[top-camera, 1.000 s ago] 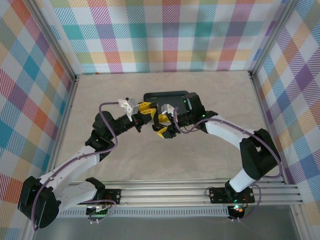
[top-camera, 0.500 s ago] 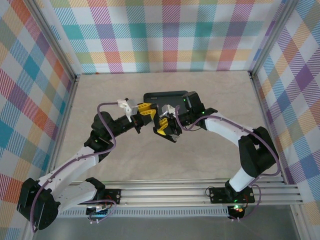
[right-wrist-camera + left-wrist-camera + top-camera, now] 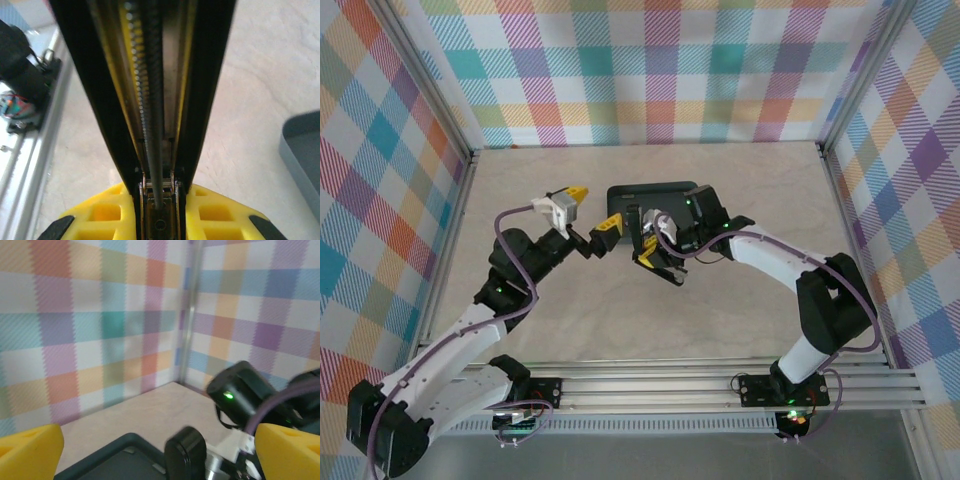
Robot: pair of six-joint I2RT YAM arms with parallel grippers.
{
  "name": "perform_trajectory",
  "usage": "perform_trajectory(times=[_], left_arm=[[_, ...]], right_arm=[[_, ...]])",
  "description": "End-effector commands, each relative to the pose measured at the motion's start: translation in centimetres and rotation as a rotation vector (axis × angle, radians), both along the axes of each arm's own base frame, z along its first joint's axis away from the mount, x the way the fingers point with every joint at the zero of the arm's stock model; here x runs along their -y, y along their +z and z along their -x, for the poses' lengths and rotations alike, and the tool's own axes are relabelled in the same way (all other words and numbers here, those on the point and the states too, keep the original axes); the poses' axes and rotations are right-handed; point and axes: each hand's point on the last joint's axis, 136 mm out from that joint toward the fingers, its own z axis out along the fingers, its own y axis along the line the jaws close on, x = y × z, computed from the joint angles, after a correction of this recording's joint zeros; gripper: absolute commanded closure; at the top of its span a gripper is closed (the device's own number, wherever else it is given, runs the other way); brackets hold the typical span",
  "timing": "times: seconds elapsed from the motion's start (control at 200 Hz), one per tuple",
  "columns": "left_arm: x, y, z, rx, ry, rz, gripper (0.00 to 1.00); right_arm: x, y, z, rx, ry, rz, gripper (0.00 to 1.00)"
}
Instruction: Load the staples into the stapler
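My right gripper (image 3: 653,260) is shut on the black stapler (image 3: 639,228) just in front of the tray. In the right wrist view the stapler (image 3: 155,90) runs straight away from the gripper (image 3: 160,215), swung open, and its metal channel shows a long spring. To its left my left gripper (image 3: 590,208) stands wide open and holds nothing. The left wrist view has the stapler's rounded black end (image 3: 185,454) between that gripper's (image 3: 160,452) yellow fingers (image 3: 30,452) without touching them. Two small pale strips (image 3: 130,450) that look like staples lie in the tray.
The dark grey rounded-corner tray (image 3: 665,190) lies behind both grippers; its rim (image 3: 107,452) and corner (image 3: 302,150) show in the wrist views. Plaid walls enclose the table on three sides. The aluminium rail (image 3: 650,385) runs along the near edge.
My left gripper has opened and drawn back to the left, away from the stapler. The right gripper has closed on the stapler and has barely shifted.
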Motion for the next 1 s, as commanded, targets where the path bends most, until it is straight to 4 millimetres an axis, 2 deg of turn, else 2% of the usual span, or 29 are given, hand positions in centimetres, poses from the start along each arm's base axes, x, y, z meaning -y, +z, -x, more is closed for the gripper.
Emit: perform_trajectory(times=[0.0, 0.11, 0.17, 0.28, 0.475, 0.68, 0.835, 0.995], left_arm=[[-4.8, 1.1, -1.4, -0.046, 0.266, 0.035, 0.00], [-9.6, 0.7, -2.2, -0.145, 0.503, 0.085, 0.00], [-11.6, 0.0, -2.3, -0.203, 0.580, 0.096, 0.00], [-12.9, -2.3, -2.7, -0.335, 0.594, 0.080, 0.00], [-12.3, -9.1, -1.8, -0.672, 0.543, 0.092, 0.02], [-10.4, -14.8, -0.6, -0.915, 0.457, 0.121, 0.05], [-9.7, -17.0, 0.1, -1.017, 0.432, 0.131, 0.04], [-9.6, -19.1, -0.2, -1.076, 0.445, 0.101, 0.04]], right_arm=[[-1.1, -1.2, -1.0, 0.041, -0.048, 0.114, 0.91], [-2.5, -3.0, -1.0, 0.052, -0.050, 0.196, 0.92], [-3.4, -3.8, -0.8, 0.056, -0.038, 0.235, 0.92], [-5.0, -5.2, -0.3, 0.050, -0.004, 0.285, 0.92], [-7.1, -6.6, 0.3, 0.045, 0.032, 0.305, 0.92], [-7.7, -8.0, 0.4, 0.043, 0.035, 0.342, 0.92], [-7.8, -8.7, 0.4, 0.043, 0.029, 0.361, 0.91], [-8.2, -9.1, 0.6, 0.040, 0.035, 0.363, 0.91]])
